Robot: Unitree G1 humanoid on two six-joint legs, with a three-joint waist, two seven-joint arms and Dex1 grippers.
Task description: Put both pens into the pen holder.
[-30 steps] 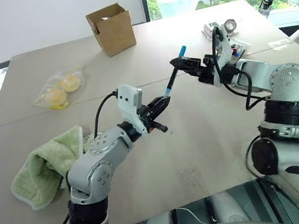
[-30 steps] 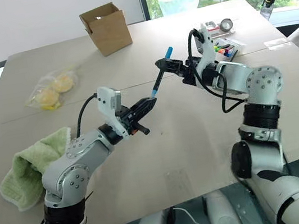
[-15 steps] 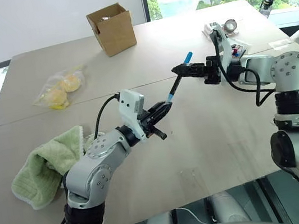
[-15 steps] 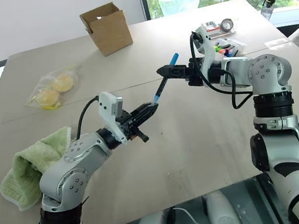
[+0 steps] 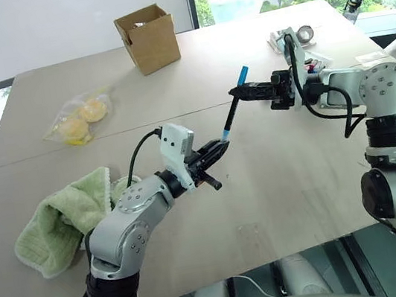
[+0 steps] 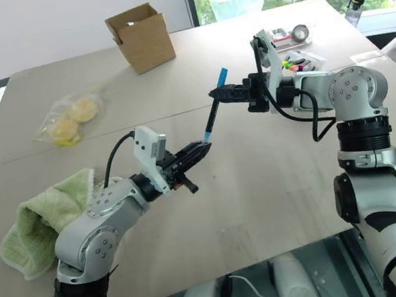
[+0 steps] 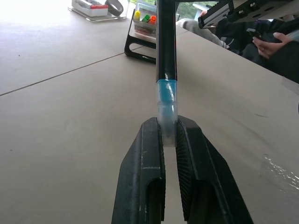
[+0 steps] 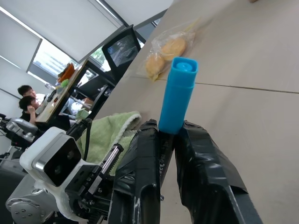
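Both my hands clamp one thin black-barrelled marker pen [image 5: 231, 108] in mid-air at the frame's centre: my left gripper [image 5: 220, 146] pinches its pale capped lower end, my right gripper [image 5: 243, 92] is closed just under its blue top. Pulling apart now could, I judge, strip the cap or twist the pen loose. At upper right, the small clear plastic pen holder [image 6: 298, 65] sits on the table behind my right arm.
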